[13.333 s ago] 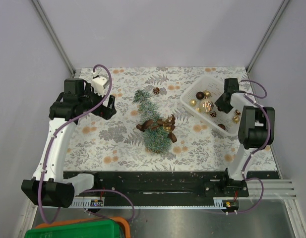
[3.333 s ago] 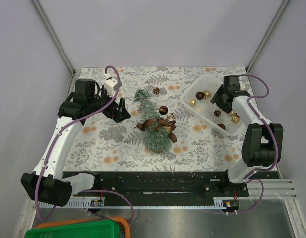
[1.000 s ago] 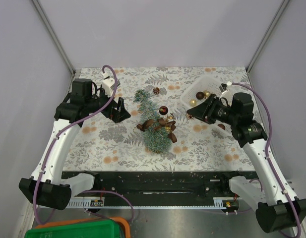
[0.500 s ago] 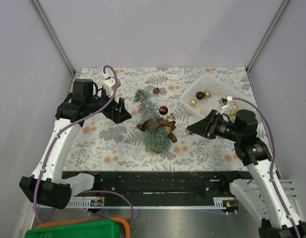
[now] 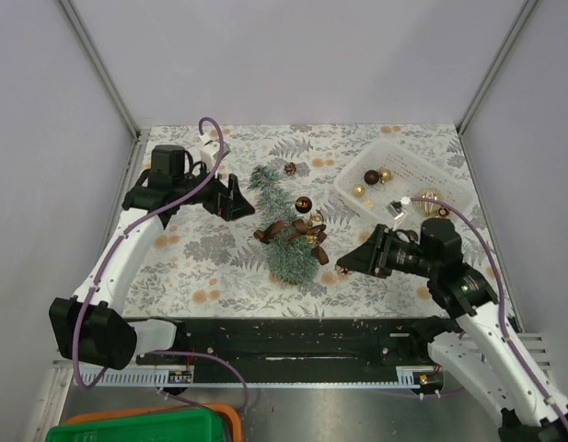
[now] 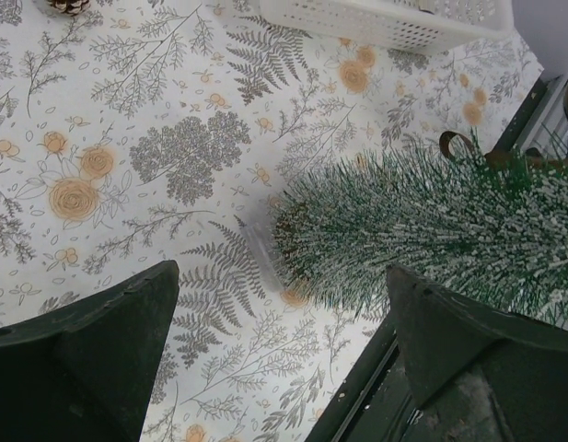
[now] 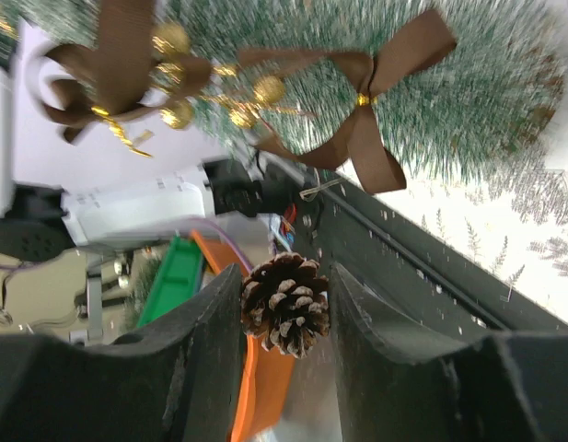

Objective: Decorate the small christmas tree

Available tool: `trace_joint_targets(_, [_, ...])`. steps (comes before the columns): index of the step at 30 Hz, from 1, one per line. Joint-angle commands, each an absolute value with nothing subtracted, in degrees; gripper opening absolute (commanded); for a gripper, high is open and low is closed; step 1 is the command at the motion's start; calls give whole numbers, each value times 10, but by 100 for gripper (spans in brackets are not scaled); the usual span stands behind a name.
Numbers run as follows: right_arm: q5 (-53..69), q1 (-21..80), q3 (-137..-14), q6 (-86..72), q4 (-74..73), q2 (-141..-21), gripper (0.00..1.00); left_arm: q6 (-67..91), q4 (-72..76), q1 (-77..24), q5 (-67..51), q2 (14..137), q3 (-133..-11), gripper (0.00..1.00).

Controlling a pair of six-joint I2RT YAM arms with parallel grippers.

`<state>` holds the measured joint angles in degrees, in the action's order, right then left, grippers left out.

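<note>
The small christmas tree (image 5: 282, 230) lies mid-table on a leaf-print cloth (image 5: 201, 267), tip toward the far edge, w/ brown ribbon bows (image 7: 362, 110) & gold beads (image 7: 265, 90) on it. We see the left gripper (image 5: 230, 198) just left of the tip, fingers wide apart, nothing btwn them. The right gripper (image 5: 351, 261), near the tree's wide end on its right, is clamped on a pine cone (image 7: 285, 304). A white basket (image 5: 408, 157) w/ baubles (image 5: 371, 177) sits far right.

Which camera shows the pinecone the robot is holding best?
The right wrist view: the pinecone sits big and clear in the right gripper. The top view shows it too small to make out, and the left wrist view misses it.
</note>
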<state>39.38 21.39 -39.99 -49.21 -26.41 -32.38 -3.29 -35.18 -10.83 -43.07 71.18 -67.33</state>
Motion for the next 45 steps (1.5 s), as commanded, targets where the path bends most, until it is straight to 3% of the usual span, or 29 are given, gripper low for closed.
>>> trace_joint_targets(1, [312, 316, -435, -452, -229, -401, 16, 20, -251, -113, -468, 724, -672, 99])
trace_joint_targets(12, [25, 536, -370, -491, -106, -408, 14, 49, -200, -144, -492, 769, -678, 99])
trace_joint_targets(20, [-146, 589, -305, -537, -13, -398, 11, 58, -173, -173, -504, 786, -659, 99])
trace_joint_targets(45, [-244, 589, -266, -560, 89, -436, 11, 43, -244, -191, -534, 717, -604, 99])
